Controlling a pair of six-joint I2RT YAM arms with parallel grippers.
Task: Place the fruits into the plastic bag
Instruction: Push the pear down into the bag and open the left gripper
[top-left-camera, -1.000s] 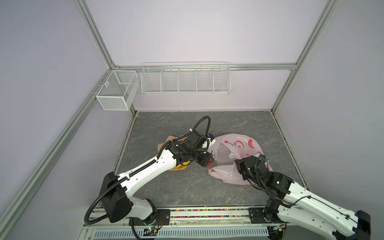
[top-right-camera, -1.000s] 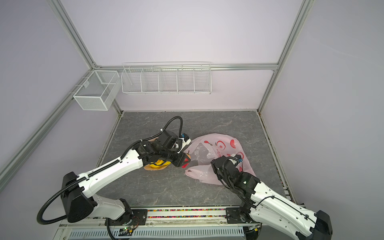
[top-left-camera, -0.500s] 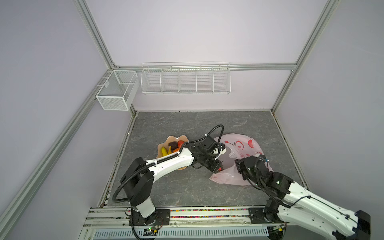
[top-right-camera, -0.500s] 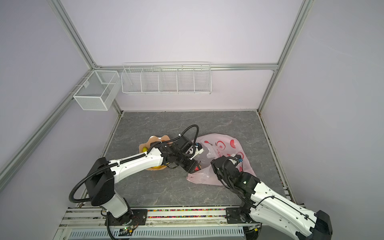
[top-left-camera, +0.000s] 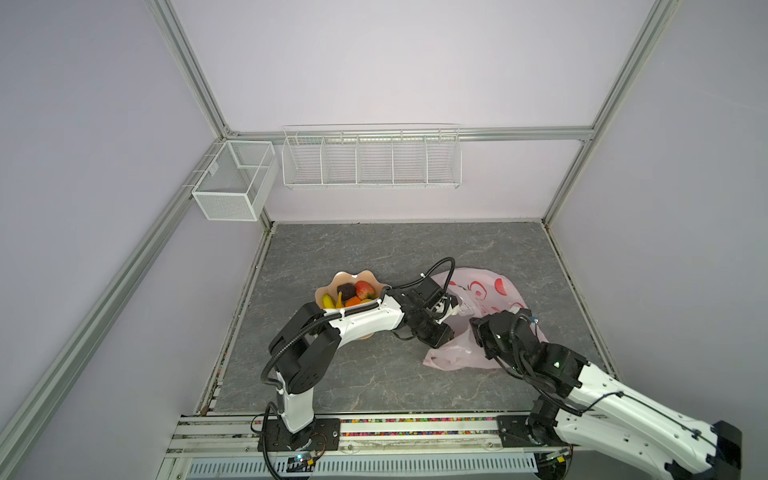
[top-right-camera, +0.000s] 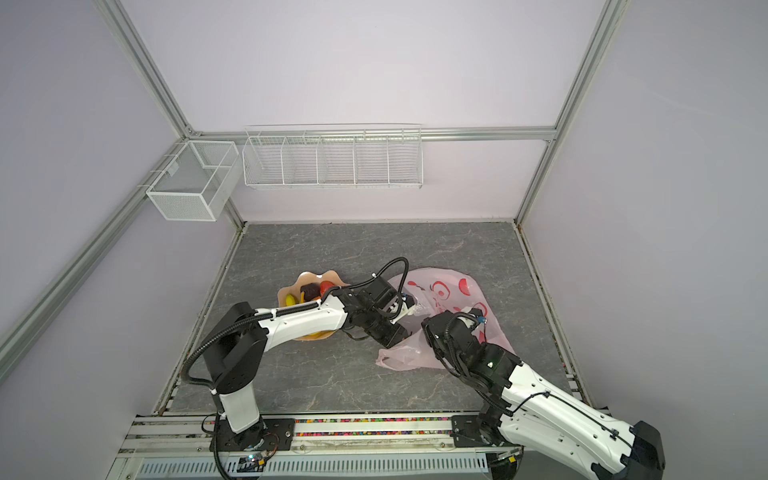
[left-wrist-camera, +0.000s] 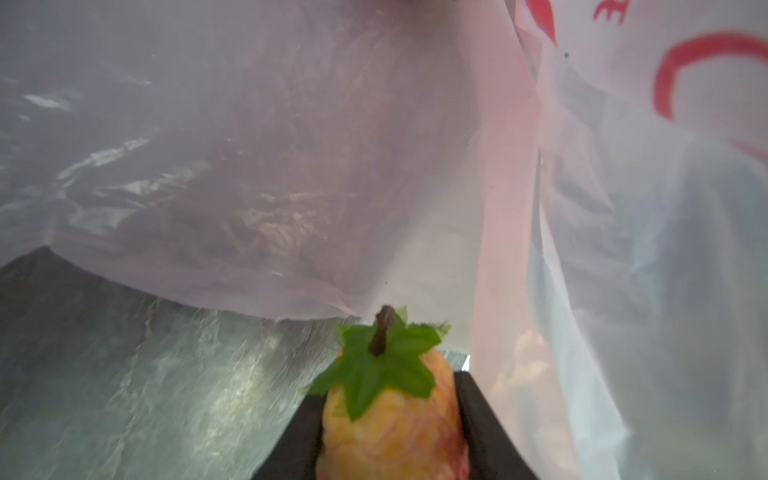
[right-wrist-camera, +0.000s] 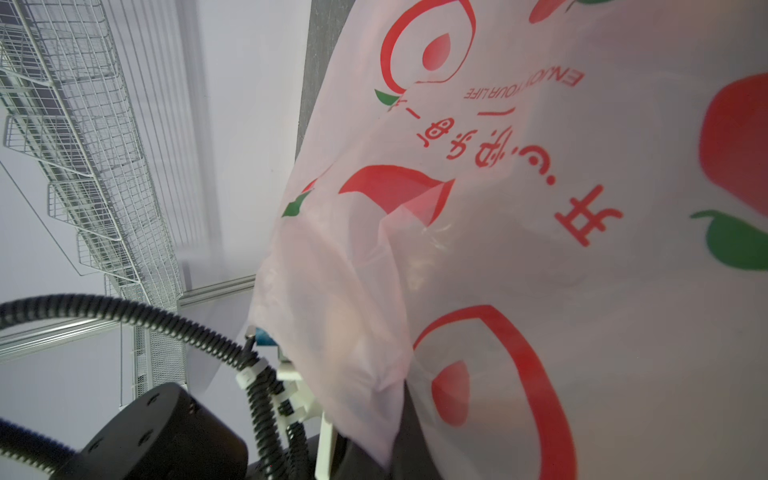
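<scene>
Surface: we are looking down on a dark grey marbled tabletop.
Room: pale lilac walls are enclosing it, braced by aluminium posts; a white wire rack of five compartments is hanging on the back wall, and a white mesh basket is hanging at the left corner.
Writing: we are reading "ENJOY YOUR LIFE" in small red capitals on the translucent pink plastic bag, beside larger red characters that we cannot read and printed red peaches with green leaves.
Bag position: the plastic bag is lying right of centre on the tabletop, its open edge turned toward the left arm.
Left arm: the left gripper is standing partly open, clamping a yellow-red peach at the bag's open edge.
Right arm: the right gripper is squeezing fully closed on the bag's film.
Dish: a peach-coloured scalloped dish, left of the bag, is holding a banana, a dark purple fruit, a red fruit and an orange fruit.
</scene>
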